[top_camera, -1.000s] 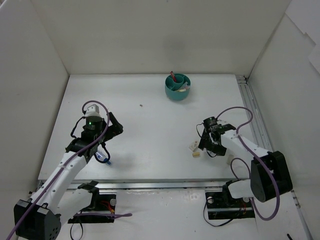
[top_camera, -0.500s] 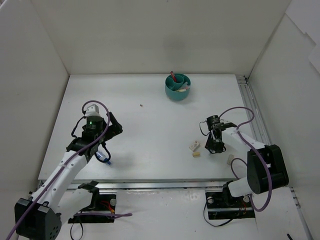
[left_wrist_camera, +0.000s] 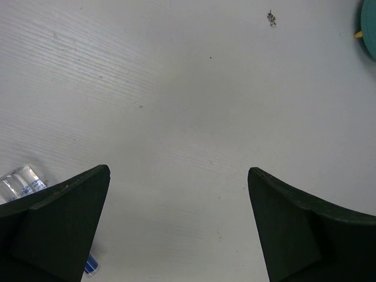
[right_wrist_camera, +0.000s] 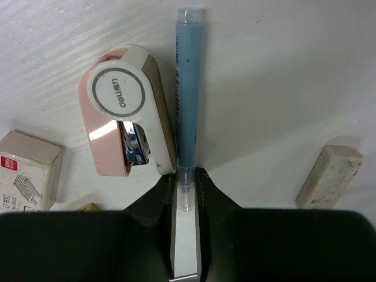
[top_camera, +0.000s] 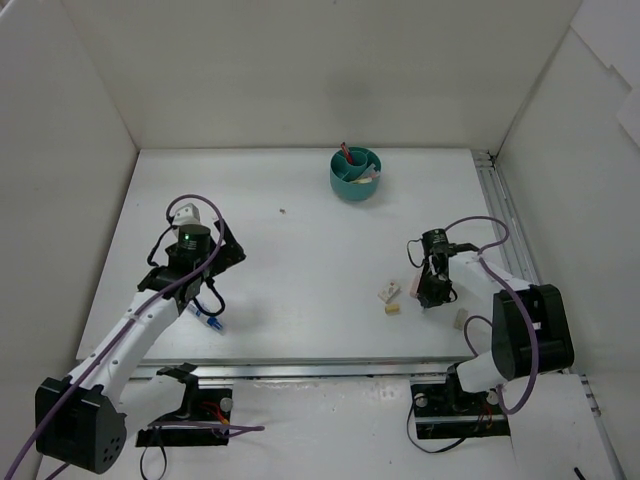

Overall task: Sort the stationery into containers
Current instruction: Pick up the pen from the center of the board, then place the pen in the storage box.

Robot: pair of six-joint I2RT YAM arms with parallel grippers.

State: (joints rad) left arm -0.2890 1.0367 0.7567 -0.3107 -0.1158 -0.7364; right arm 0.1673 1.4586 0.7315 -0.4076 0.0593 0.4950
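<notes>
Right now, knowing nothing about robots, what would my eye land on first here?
Probably the right gripper, pinched shut on the end of a blue pen that lies on the table beside a pink-and-white stapler. Next comes the teal cup at the far side. The left gripper hangs wide open above the table.

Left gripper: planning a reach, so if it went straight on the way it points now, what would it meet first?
Probably the bare table, since the open left gripper tilts down at it. The dark speck and the teal cup lie right of that line, though depth is unclear.
</notes>
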